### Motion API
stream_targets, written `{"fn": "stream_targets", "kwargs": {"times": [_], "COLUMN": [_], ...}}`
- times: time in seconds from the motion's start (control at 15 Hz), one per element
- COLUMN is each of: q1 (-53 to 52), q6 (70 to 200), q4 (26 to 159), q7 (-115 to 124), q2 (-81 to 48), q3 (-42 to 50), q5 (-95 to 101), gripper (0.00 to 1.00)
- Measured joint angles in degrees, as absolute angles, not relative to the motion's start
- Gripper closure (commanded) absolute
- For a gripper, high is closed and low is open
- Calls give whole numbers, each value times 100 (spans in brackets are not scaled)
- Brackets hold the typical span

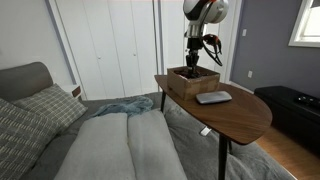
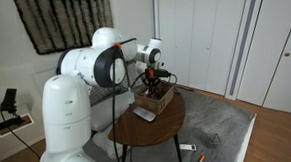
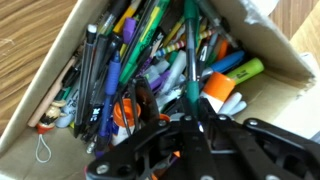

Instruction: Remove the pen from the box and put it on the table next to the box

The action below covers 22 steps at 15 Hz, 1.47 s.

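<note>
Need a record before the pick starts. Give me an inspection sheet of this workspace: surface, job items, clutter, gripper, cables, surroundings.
Surface: oval wooden table; a flat grey object lies on it beside the box.
Job's things: box on the table, packed with pens and markers; which pen is meant cannot be told.
Clutter: small pale item on the floor by the table, not identifiable.
Gripper: gripper directly over the box; the jaws are nearly closed.
Cables: black cable along the robot arm.
Surroundings: bed close to the table, dark bench, white closet doors.
</note>
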State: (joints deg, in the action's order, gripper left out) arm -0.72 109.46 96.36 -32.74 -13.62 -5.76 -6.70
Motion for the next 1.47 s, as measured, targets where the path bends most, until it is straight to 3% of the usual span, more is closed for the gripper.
{"fn": "stream_targets", "kwargs": {"times": [0.67,1.13,1.47], "q1": [4,-47,-7], "q6": [11340,11850,10549], "q4": [12103,12502,12639], "q7": [-2502,-1533,-1290], "q2": [1467,2479,3268], "q3": [-60,6,24], "q5": [-618,-587,-52], "gripper": [97,97,97]}}
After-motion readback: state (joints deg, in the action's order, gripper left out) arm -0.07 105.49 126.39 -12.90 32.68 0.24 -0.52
